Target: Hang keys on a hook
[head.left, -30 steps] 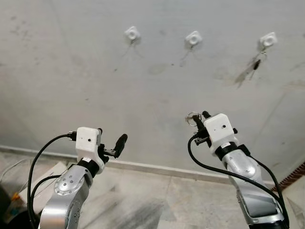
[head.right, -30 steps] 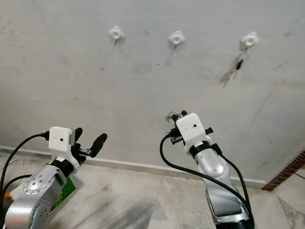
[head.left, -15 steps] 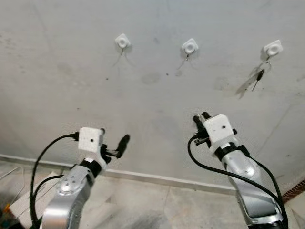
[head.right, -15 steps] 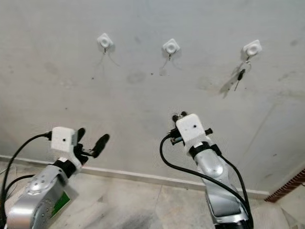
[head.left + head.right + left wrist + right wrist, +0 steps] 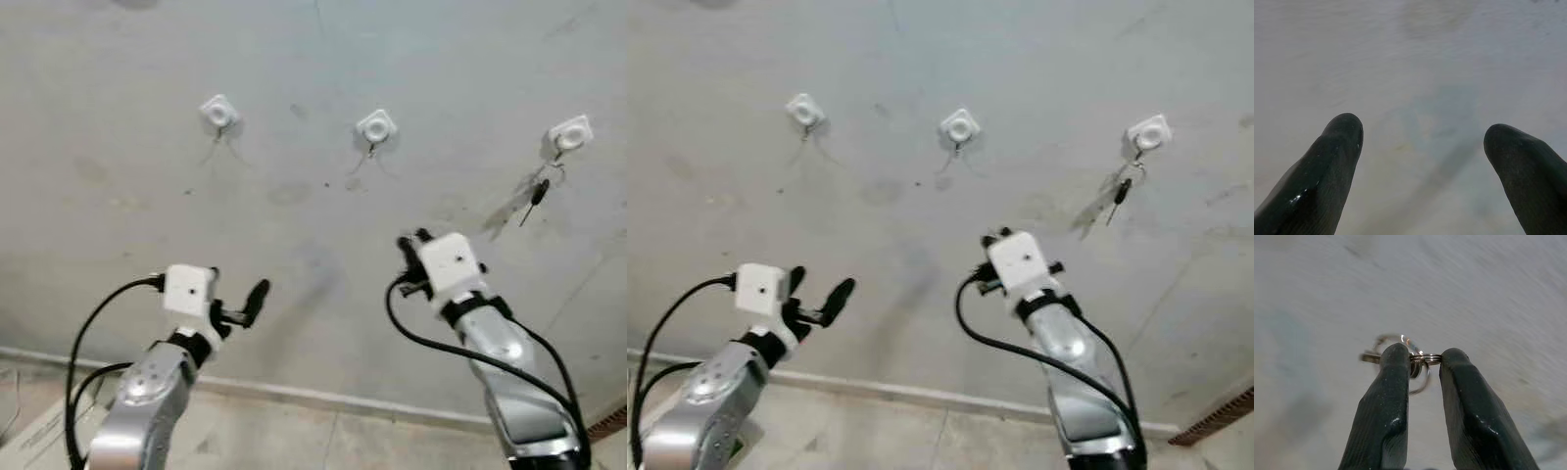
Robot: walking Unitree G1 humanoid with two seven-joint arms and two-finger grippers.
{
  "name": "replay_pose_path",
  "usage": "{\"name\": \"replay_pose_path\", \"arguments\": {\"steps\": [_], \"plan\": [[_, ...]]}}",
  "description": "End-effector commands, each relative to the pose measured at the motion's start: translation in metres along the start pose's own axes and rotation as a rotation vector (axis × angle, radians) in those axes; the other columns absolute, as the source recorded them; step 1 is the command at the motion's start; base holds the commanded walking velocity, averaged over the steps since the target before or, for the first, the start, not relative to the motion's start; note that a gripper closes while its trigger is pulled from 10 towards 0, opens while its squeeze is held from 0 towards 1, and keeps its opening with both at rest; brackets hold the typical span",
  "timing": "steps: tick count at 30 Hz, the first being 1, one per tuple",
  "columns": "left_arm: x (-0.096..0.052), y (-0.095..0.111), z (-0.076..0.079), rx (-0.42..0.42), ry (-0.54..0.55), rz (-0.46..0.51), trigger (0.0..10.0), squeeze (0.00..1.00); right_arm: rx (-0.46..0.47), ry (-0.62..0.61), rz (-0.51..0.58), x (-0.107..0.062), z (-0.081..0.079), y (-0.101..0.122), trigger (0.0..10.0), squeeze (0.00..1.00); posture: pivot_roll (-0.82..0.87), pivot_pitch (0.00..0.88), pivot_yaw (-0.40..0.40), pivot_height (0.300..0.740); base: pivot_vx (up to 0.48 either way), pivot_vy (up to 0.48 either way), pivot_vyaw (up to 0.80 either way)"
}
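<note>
A big grey wall (image 5: 147, 215) has three white hooks. The right hook (image 5: 570, 133) already holds a key (image 5: 538, 194). The right gripper (image 5: 1418, 363) pinches the key ring (image 5: 1410, 357), below the middle hook (image 5: 376, 126) at 11 o'clock. Hanging is not done. The left gripper (image 5: 1422, 147) is spread wide, holding nothing.

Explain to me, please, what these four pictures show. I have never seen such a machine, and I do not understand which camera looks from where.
This is a humanoid robot facing a grey wall. Two pictures come from its head and look out over both silver arms. The other two come from small cameras on its wrists and look along the black fingers. Three white hooks are on the wall: the left hook, the middle hook, and the right hook, where a key already hangs. The right gripper pinches a metal key ring. The left gripper is open and holds nothing.
</note>
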State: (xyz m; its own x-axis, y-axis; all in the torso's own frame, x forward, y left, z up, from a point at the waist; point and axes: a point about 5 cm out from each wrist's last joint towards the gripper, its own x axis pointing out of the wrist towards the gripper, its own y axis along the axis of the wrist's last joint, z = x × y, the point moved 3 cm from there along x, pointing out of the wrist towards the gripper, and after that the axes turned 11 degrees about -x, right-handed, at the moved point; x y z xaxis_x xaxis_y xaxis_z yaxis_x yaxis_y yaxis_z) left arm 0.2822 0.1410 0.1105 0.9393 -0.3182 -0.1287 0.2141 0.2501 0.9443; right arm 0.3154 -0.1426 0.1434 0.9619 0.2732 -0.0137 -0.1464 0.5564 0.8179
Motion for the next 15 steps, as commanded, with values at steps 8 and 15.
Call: {"name": "replay_pose_path", "arguments": {"steps": [8, 15], "plan": [[-0.004, 0.0, 0.011, 0.018, -0.051, 0.019, 10.0, 0.0, -0.01, -0.013, 0.002, -0.003, 0.006, 0.0, 10.0, 0.0, 0.01, 0.0, 0.026, 0.74, 0.0, 0.0, 0.0], [-0.022, -0.005, 0.014, 0.044, -0.059, 0.023, 10.0, 0.0, 0.005, 0.02, 0.004, -0.021, 0.001, -0.004, 10.0, 0.0, 0.02, 0.0, 0.02, 0.74, 0.0, 0.0, 0.0]]}}
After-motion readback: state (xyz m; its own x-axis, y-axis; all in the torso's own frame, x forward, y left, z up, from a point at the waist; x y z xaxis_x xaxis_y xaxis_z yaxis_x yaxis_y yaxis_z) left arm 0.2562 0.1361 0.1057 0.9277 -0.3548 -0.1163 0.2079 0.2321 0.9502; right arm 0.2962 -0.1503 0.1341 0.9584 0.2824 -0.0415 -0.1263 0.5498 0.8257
